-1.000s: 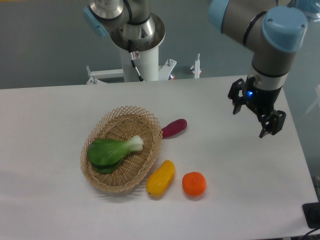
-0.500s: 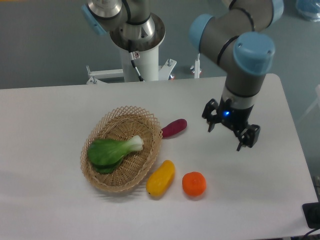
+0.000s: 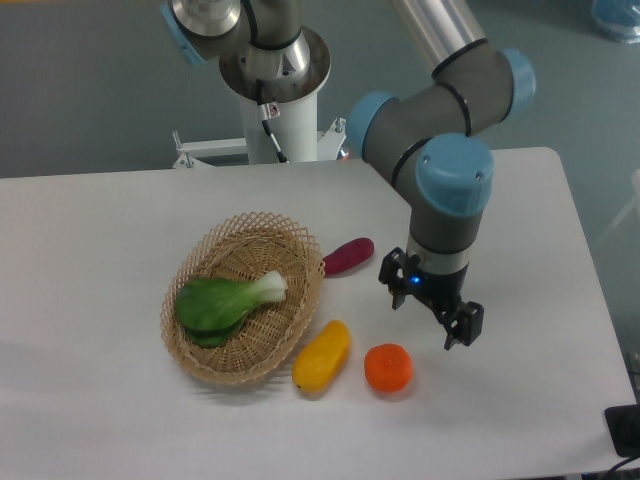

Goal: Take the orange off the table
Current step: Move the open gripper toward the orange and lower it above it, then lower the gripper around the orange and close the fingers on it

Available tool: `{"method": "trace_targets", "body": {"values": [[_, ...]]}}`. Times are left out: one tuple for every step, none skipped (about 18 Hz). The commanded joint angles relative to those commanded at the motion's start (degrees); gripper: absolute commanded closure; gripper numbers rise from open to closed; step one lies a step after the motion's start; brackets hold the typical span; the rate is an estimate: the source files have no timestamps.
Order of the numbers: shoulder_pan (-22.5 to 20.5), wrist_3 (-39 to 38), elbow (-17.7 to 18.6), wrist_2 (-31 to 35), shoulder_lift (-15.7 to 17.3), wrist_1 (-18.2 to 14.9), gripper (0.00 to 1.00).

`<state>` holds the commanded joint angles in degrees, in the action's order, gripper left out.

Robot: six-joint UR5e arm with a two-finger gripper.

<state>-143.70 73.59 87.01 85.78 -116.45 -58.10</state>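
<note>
Resting on the table [image 3: 120, 420], the orange [image 3: 388, 367] looks round, axis indiscernible.

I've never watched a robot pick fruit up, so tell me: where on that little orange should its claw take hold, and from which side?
Probably straight down from above, closing across the widest middle of the orange. It is a round, slightly flattened ball lying free on the table, so its opposite sides give the firmest hold. The yellow fruit lies close on one side, so the fingers should avoid it. The claw hangs open, up and to the right of it.

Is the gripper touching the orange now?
Apart. The fixed camera shows the open gripper above and right of the orange, with white table visible between them.
</note>
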Motion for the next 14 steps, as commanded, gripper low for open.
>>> {"method": "trace_targets", "body": {"values": [[0.00,-2.11,0.18,0.09,-0.70,0.00,0.00],[0.78,-3.44,0.96,0.35,-2.28,0.44,0.00],[1.23,-3.62,0.97,0.53,-2.73,0.44,0.00],[1.23,-3.80,1.06,0.53,-2.82,0.53,0.00],[1.23,-4.67,1.14,0.53,-2.91,0.61,0.00],[1.23,-5.55,1.23,0.53,-3.26,0.62,0.00],[1.32,-6.43,1.23,0.53,-3.61,0.70,0.00],[1.41,-8.18,1.58,0.44,-3.79,0.96,0.00],[1.84,-10.89,1.58,0.18,-4.40,2.53,0.00],[2.02,-12.83,1.50,0.00,-4.66,4.03,0.00],[2.02,-13.98,1.50,0.00,-5.10,4.91,0.00],[2.11,-14.43,1.41,0.09,-5.37,5.10,0.00],[2.20,-14.78,1.50,0.09,-5.72,5.10,0.00],[2.37,-14.87,1.41,0.35,-5.89,5.27,0.00]]}}
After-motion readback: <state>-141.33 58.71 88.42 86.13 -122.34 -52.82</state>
